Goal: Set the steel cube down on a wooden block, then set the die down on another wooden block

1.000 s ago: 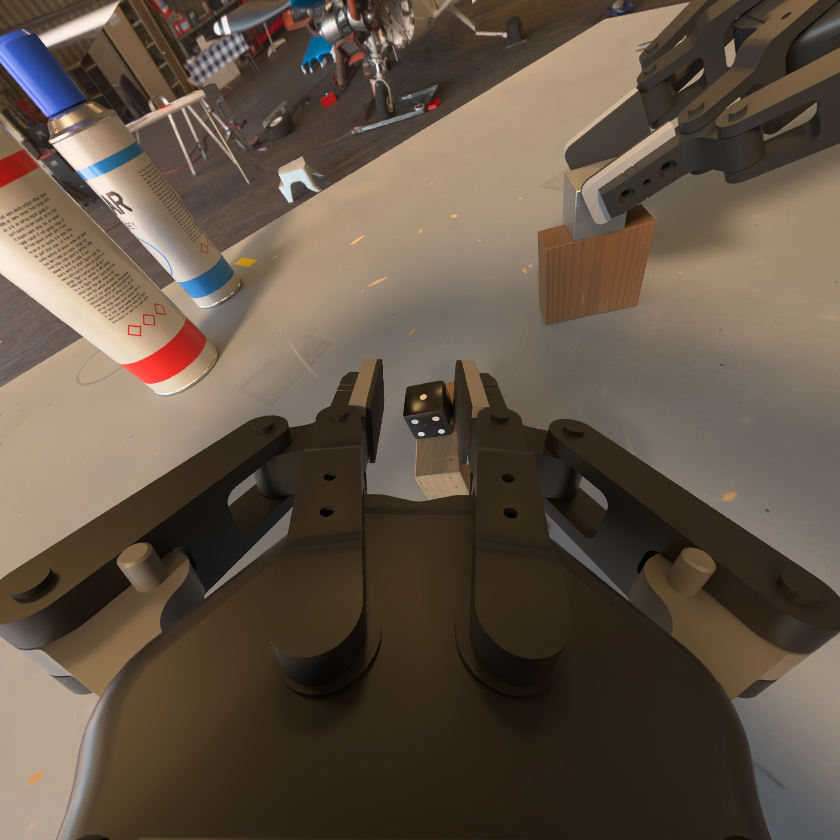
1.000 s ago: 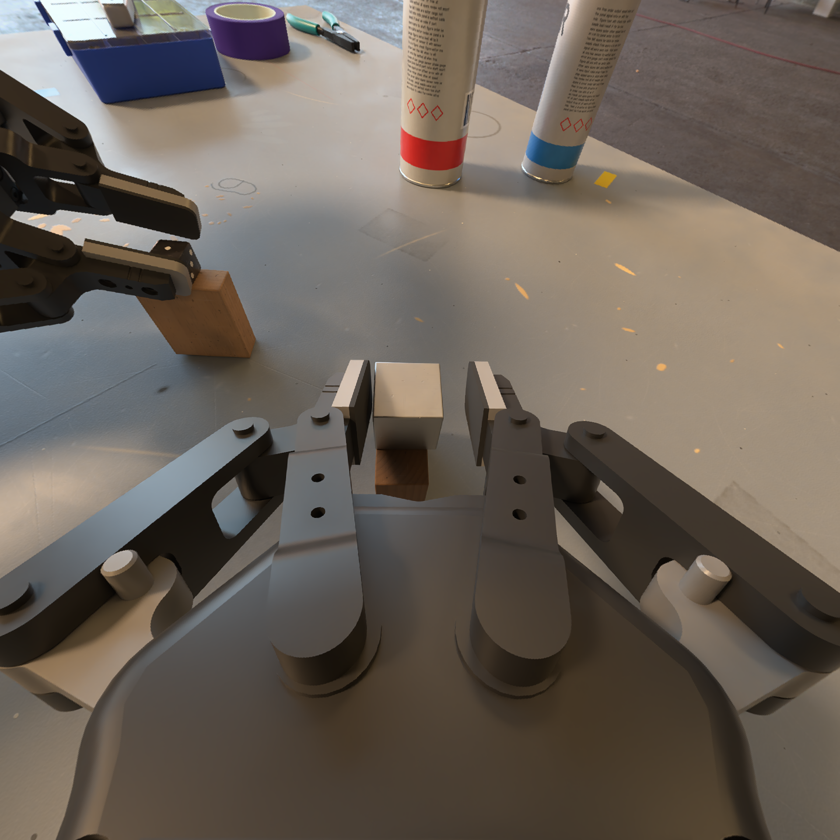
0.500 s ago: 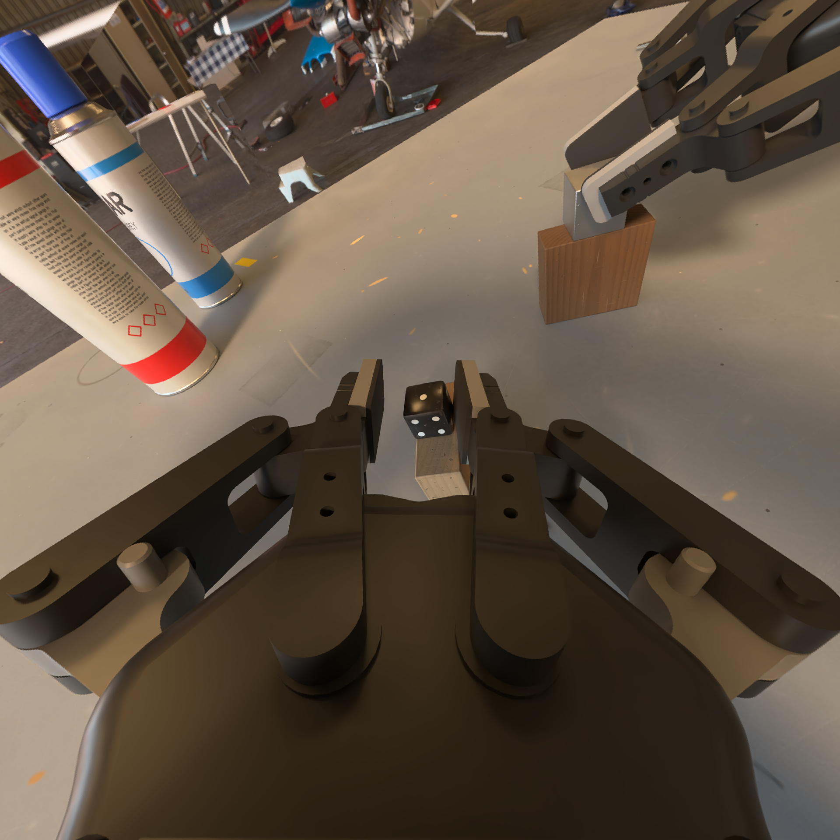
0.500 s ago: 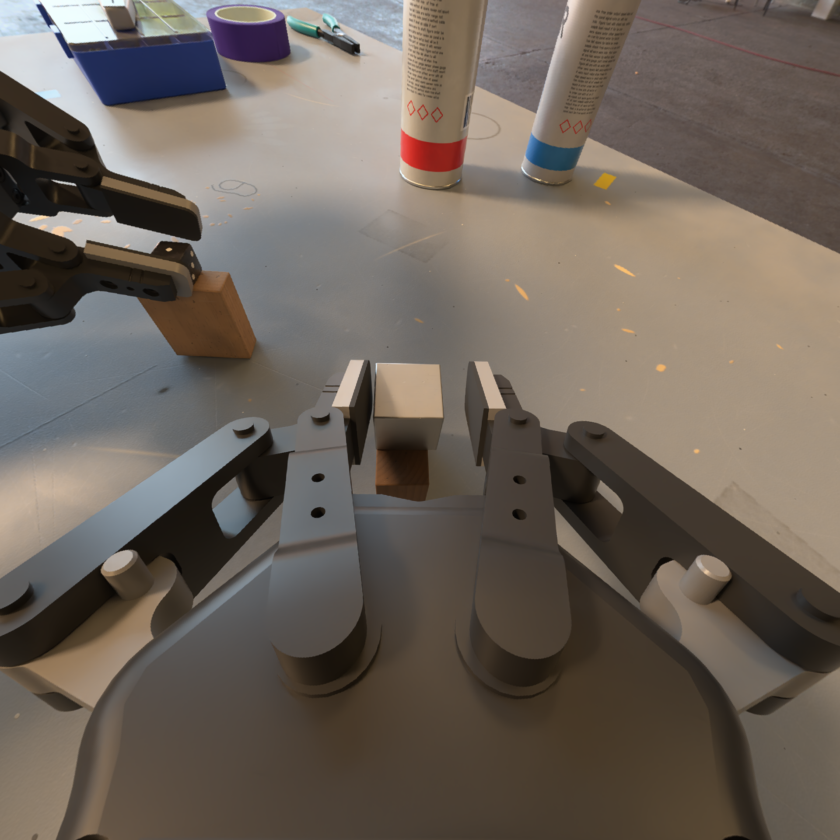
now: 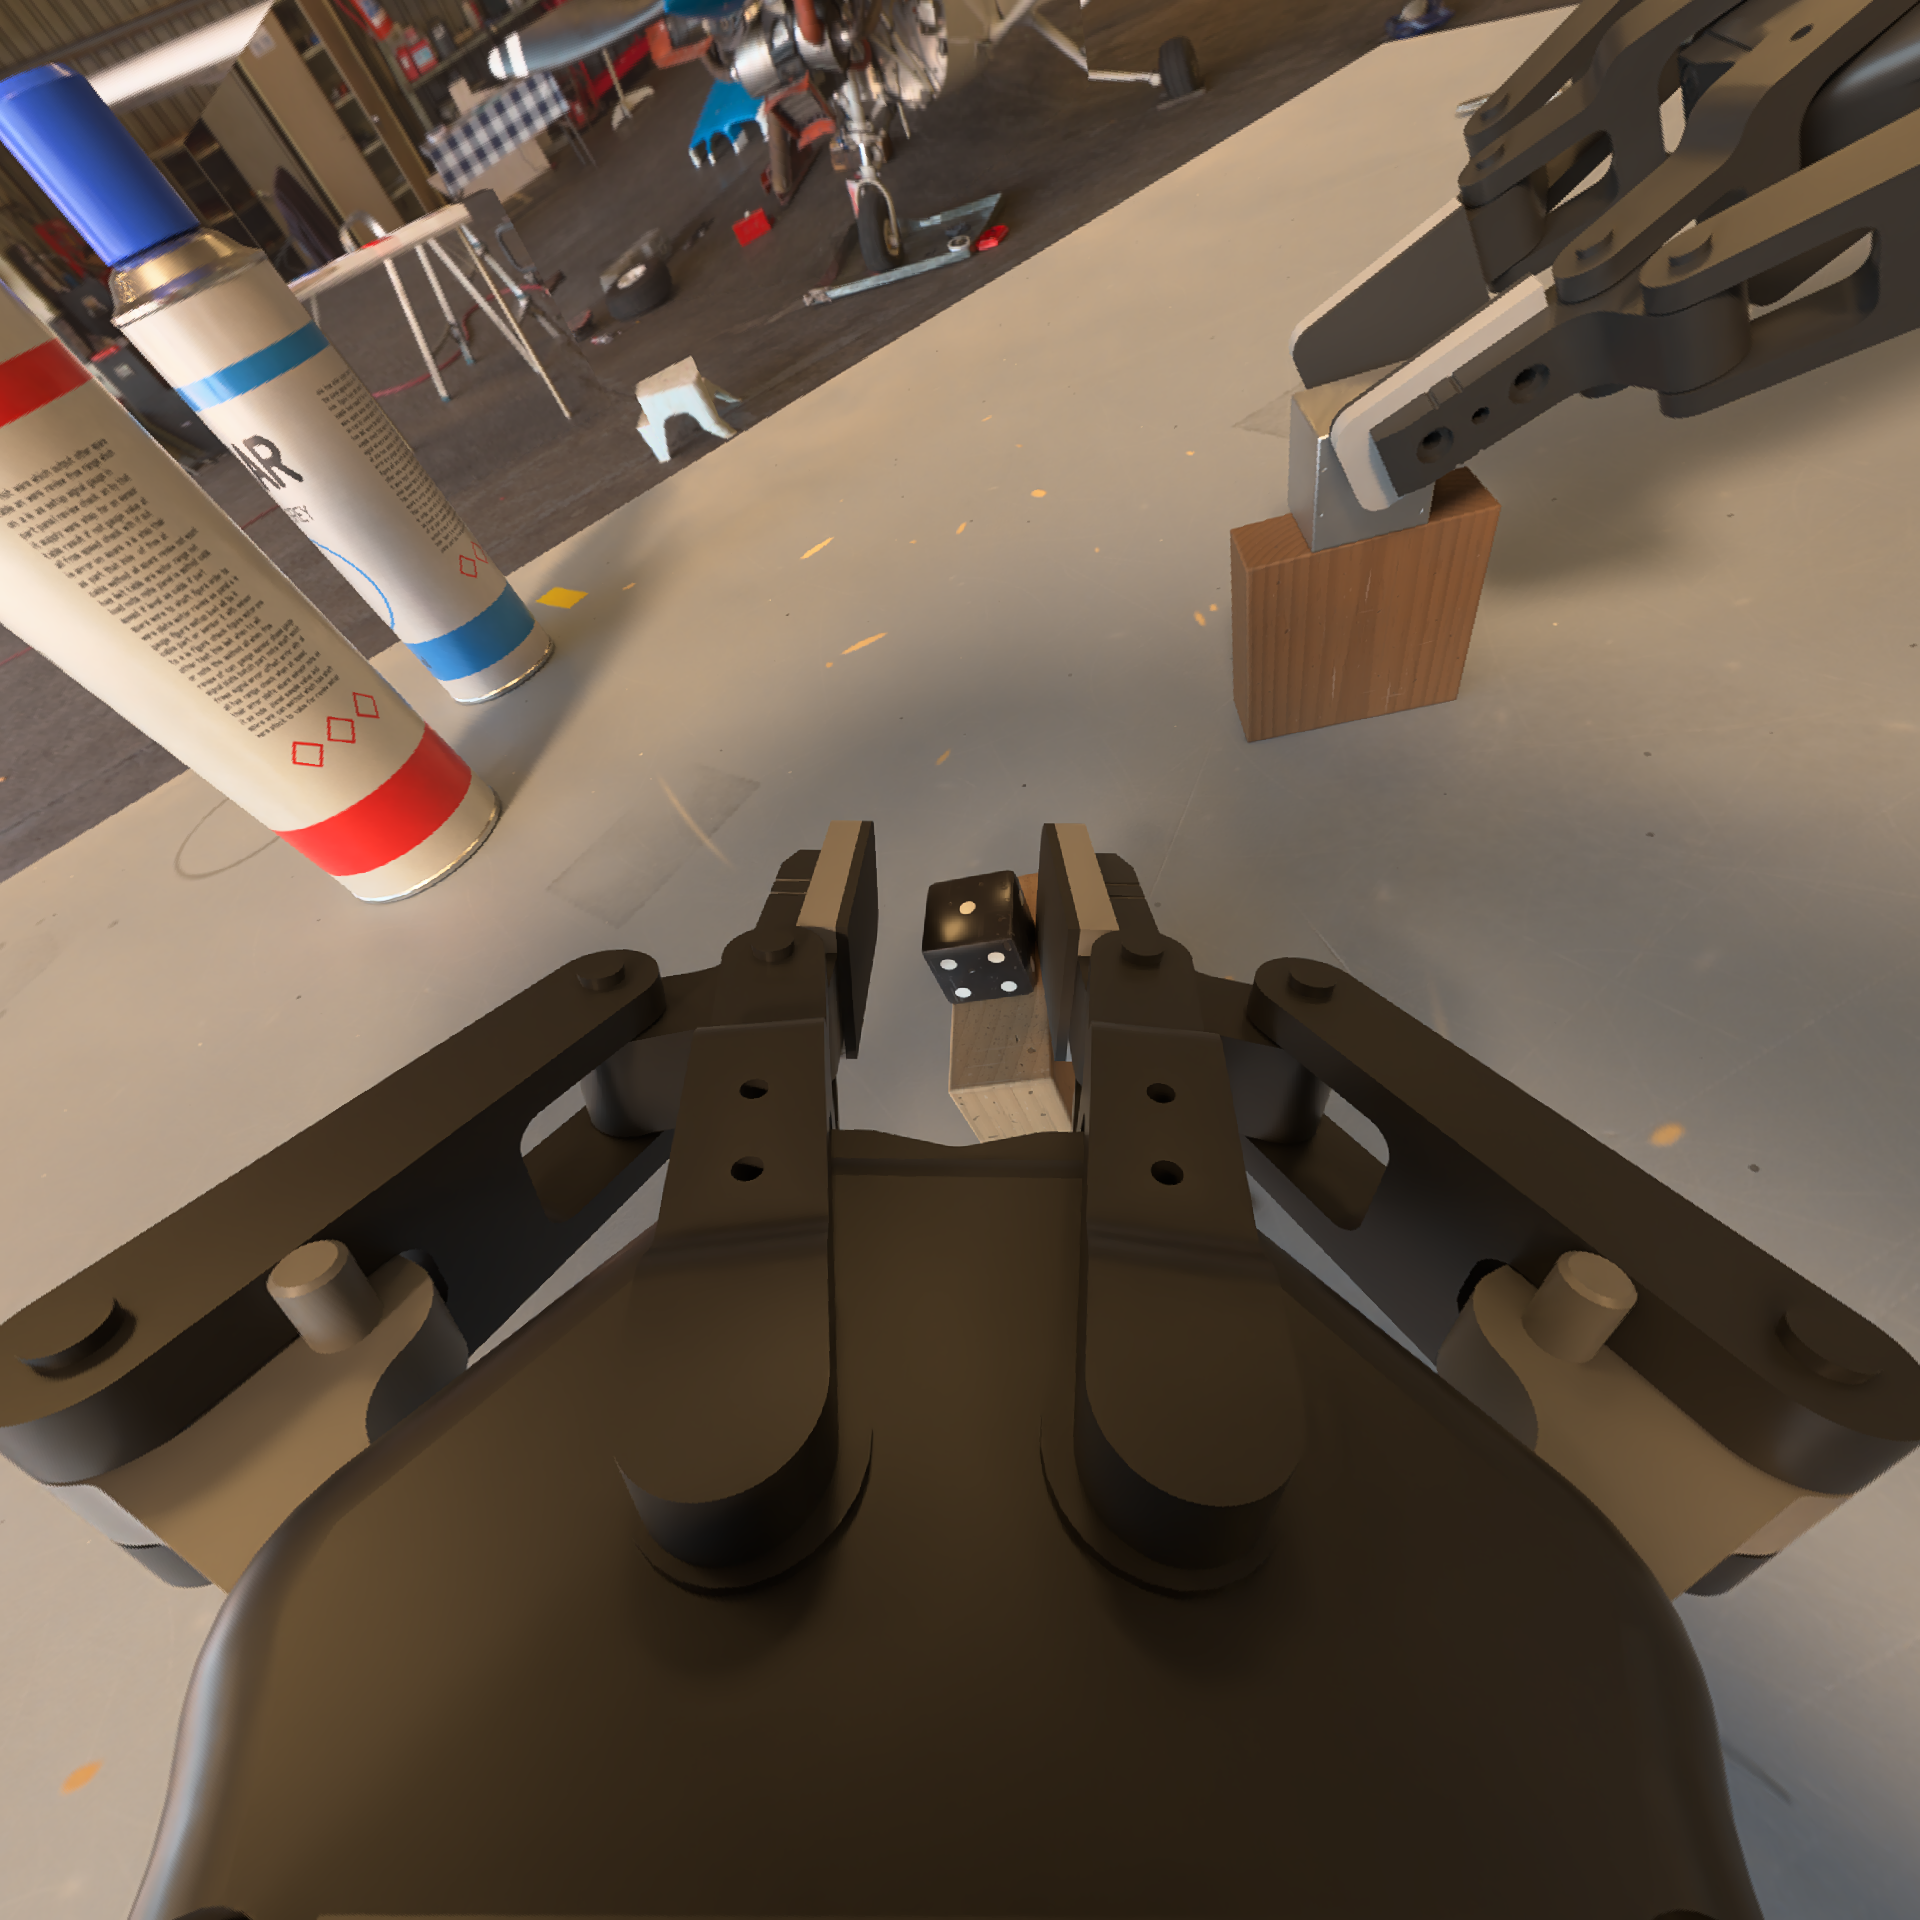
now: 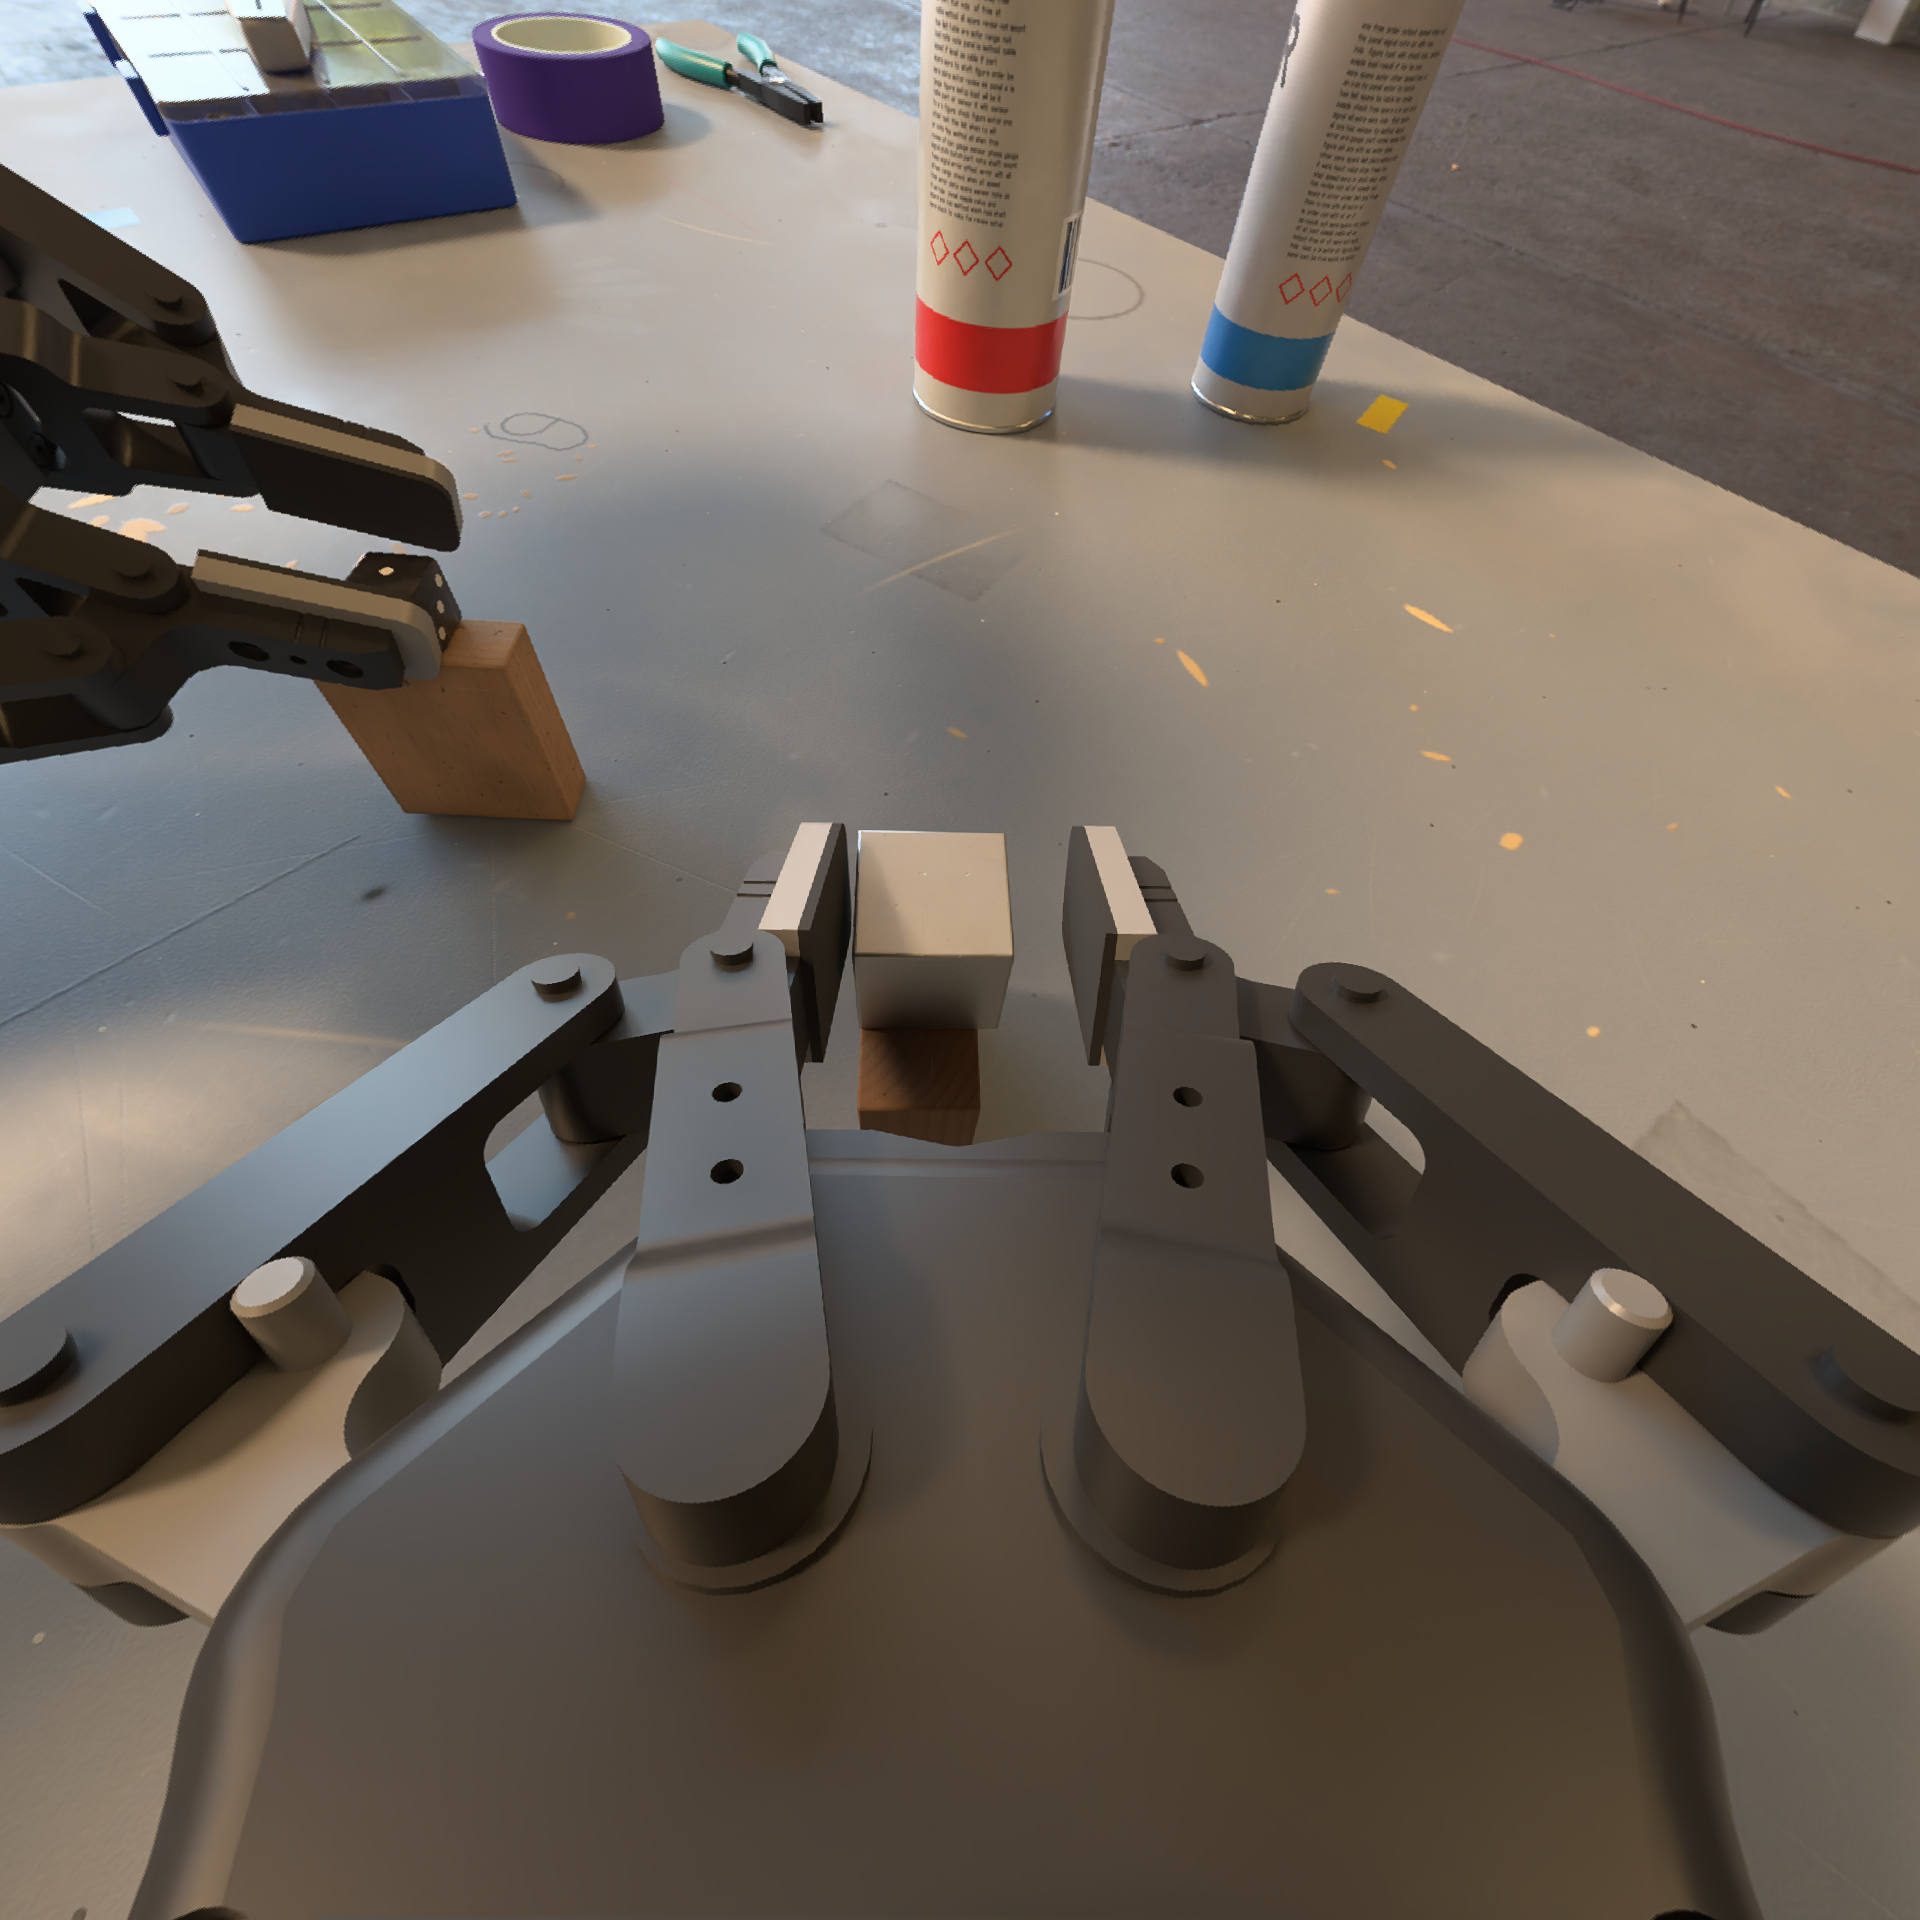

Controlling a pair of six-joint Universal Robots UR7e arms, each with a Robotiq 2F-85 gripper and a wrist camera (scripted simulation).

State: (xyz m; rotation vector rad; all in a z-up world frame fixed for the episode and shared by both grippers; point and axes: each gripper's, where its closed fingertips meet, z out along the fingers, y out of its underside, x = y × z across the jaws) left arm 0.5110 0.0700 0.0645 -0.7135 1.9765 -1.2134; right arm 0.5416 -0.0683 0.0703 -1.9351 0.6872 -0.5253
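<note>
In the left wrist view a black die (image 5: pixel 977 935) with white pips rests on a pale wooden block (image 5: pixel 1003 1075). My left gripper (image 5: pixel 958 868) is open around it, the left pad apart from the die, the right pad close beside it. In the right wrist view a steel cube (image 6: pixel 932 914) rests on a dark brown wooden block (image 6: pixel 920 1086). My right gripper (image 6: pixel 958 862) is open around it with a gap on each side. Each view shows the other gripper farther off, with the cube (image 5: pixel 1325 488) on its block (image 5: pixel 1361 613) and the die (image 6: pixel 410 587) on its block (image 6: pixel 468 717).
Two tall spray cans stand near the table's far edge, one red-banded (image 6: pixel 987 208), one blue-banded (image 6: pixel 1299 208). A blue parts box (image 6: pixel 332 145), a purple tape roll (image 6: pixel 571 78) and green-handled pliers (image 6: pixel 738 78) lie at the back left. The grey table (image 6: pixel 1143 623) lies between the blocks.
</note>
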